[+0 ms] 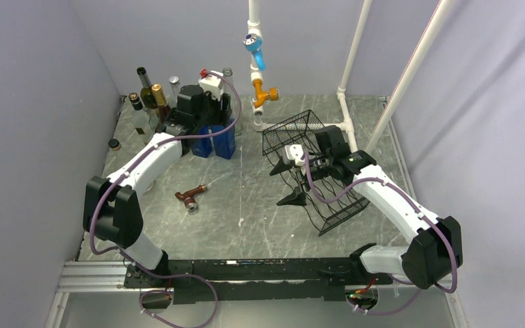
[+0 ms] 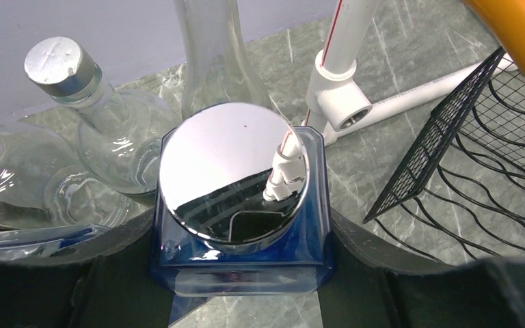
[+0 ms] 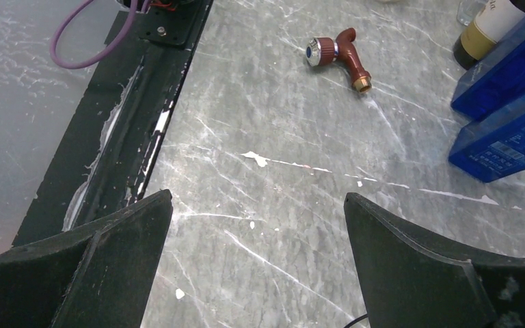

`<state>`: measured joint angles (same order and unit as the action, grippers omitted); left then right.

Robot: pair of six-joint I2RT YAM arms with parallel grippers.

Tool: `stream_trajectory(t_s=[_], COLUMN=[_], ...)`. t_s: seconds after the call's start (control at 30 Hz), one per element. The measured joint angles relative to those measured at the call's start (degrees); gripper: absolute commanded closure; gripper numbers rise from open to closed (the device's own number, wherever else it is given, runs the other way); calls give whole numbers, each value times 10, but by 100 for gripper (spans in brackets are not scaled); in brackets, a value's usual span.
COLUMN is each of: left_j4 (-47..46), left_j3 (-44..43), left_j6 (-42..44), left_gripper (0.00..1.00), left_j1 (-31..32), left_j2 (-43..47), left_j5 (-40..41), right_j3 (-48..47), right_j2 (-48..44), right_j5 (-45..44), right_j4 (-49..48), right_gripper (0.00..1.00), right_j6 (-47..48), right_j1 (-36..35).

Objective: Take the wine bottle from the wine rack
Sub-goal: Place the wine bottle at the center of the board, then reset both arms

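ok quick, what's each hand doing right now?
Left hand: opening around the blue bottle with the chrome cap.
Right hand: open, holding nothing.

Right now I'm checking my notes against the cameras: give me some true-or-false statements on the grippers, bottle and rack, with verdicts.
1. The right gripper is open, nothing between its fingers. True.
2. The left gripper is opening around a blue square glass bottle with a mirrored round cap. True.
3. The brown hose nozzle hangs on the white pipe frame. False: it lies on the table.
4. The black wire-mesh rack stands left of that blue bottle. False: it stands to its right.
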<state>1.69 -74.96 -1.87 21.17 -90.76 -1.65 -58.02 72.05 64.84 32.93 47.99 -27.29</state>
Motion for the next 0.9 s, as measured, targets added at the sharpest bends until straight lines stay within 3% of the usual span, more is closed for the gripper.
stream_trajectory(t_s=[0.4,0.8,0.9], left_j4=[-41,-26,-15], left_j3=[-43,-65,-70], left_j6=[-5,-9,-9], left_gripper=[25,1,0], left_j1=[0,0,0], left_j2=[14,40,53], left_j5=[-7,-22,-29], right_j3=[0,0,0], right_j2=[-1,-2,-2], right_j5=[0,0,0], right_j4=[0,0,0], right_gripper=[0,0,0], right_j6=[0,0,0], right_j1=[2,7,7])
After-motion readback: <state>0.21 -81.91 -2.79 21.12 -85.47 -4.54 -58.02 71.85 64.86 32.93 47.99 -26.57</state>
